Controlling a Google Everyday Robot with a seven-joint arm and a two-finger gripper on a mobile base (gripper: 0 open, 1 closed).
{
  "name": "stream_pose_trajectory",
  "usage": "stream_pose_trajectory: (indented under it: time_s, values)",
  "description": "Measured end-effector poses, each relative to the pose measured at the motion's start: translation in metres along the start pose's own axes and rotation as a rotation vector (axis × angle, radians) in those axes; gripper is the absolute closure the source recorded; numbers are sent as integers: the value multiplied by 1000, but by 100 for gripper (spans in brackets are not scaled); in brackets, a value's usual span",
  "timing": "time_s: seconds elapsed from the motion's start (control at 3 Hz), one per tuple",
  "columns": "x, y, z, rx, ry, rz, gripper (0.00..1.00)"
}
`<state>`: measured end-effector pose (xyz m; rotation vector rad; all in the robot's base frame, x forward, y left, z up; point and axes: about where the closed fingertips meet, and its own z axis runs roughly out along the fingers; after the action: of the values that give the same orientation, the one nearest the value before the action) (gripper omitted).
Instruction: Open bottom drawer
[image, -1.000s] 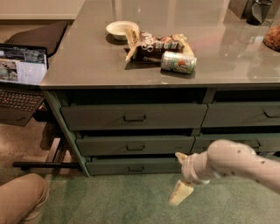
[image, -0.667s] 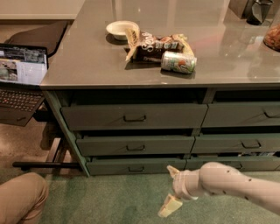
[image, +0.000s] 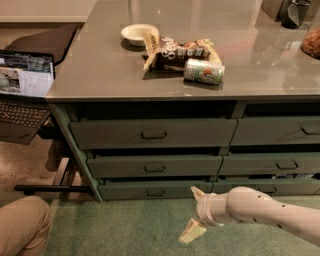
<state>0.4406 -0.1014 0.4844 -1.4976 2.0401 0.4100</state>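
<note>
The bottom drawer (image: 155, 190) is the lowest, shallowest dark-green front of the left stack of three, with a small dark centre pull (image: 155, 193). It sits shut, flush with the stack. My gripper (image: 195, 213) is low over the green carpet, just below the drawer's right end. Its two pale fingers are spread open, one pointing up near the drawer front, one pointing down-left. It holds nothing. My white arm (image: 265, 212) comes in from the lower right.
The grey tabletop (image: 100, 70) carries a white bowl (image: 138, 33), a snack bag (image: 175, 51) and a can (image: 203, 71). A like low drawer (image: 270, 187) is in the right stack. A laptop (image: 22, 85) is at left. A person's knee (image: 22, 225) is at lower left.
My gripper has moved left and slightly down along the carpet, staying near the right end of the bottom drawer. The drawers have not moved.
</note>
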Motion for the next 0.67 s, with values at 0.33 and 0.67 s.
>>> stream_pose_trajectory:
  time_s: [0.33, 0.67]
  values:
    - [-6, -15, 4, 42, -46, -7, 0]
    - [-6, -49, 28, 71, -83, -4, 0]
